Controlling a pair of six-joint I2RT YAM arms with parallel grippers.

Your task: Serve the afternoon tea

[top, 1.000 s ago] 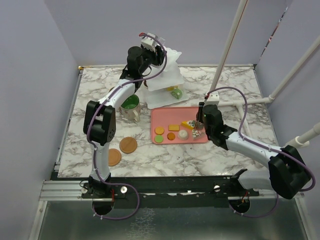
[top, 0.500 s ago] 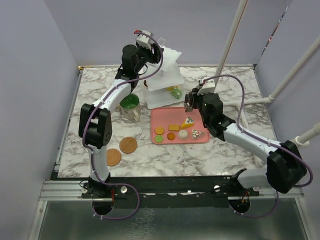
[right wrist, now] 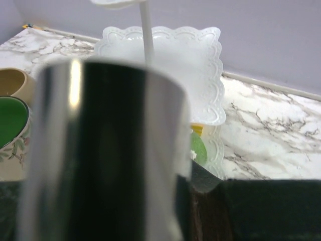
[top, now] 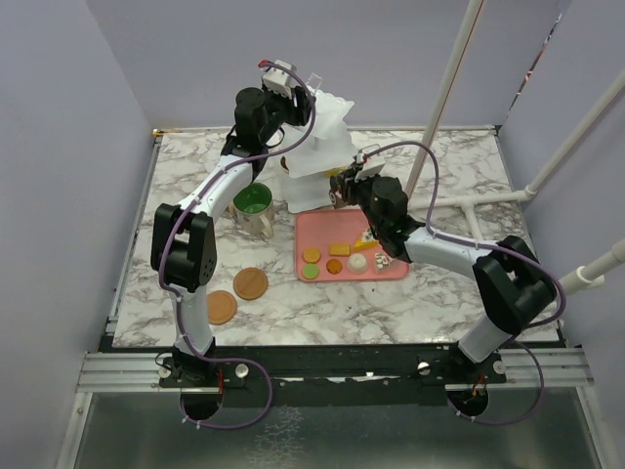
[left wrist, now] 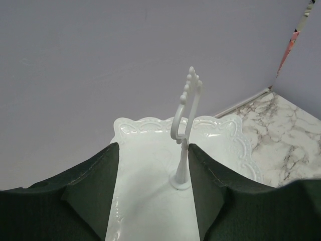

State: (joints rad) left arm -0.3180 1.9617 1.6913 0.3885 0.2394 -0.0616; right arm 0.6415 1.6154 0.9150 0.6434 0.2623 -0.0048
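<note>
Tongs [right wrist: 100,150] sit clamped in the right tool [top: 339,188]; left tool [left wrist: 153,148] gapes open above the stand [left wrist: 150,211].

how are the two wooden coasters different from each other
The far coaster is a darker reddish brown; the near coaster is a paler orange-brown. The far coaster lies closer to the pink tray; the near coaster lies closer to the front edge of the marble table. The far coaster looks slightly larger in the top view. Both are round, lie flat on the table and carry nothing.
</note>
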